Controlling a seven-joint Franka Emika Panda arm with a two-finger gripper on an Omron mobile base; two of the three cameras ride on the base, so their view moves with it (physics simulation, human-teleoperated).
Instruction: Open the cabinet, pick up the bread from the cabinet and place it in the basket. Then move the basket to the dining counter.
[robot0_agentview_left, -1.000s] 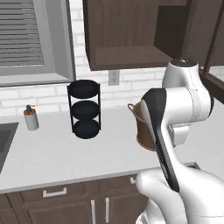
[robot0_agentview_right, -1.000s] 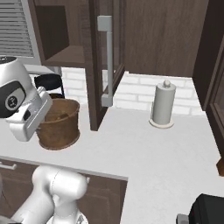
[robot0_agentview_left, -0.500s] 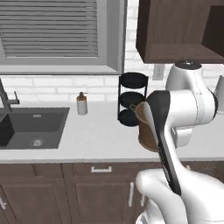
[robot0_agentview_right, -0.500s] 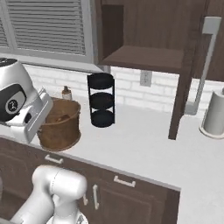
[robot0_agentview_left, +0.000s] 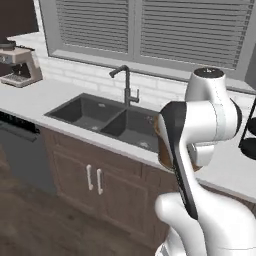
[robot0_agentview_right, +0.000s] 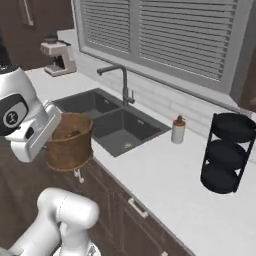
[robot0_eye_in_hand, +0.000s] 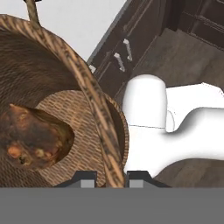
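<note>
Above sink counter (robot0_agentview_right: 165, 175), gripper (robot0_eye_in_hand: 110, 178) clamping basket (robot0_agentview_right: 70, 141) rim.

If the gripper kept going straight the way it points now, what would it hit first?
The gripper straddles the basket's rim, so that wall comes first; just beside it, the bread lies on the woven floor. Depth is uncertain.

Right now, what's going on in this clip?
The arm is carrying the basket, its end effector clamped on the basket's rim, one finger on each side of the wall. The bread already lies inside on the basket's bottom. The basket hangs by the front edge of the sink counter, beside the double sink. The dining counter isn't reached yet.
</note>
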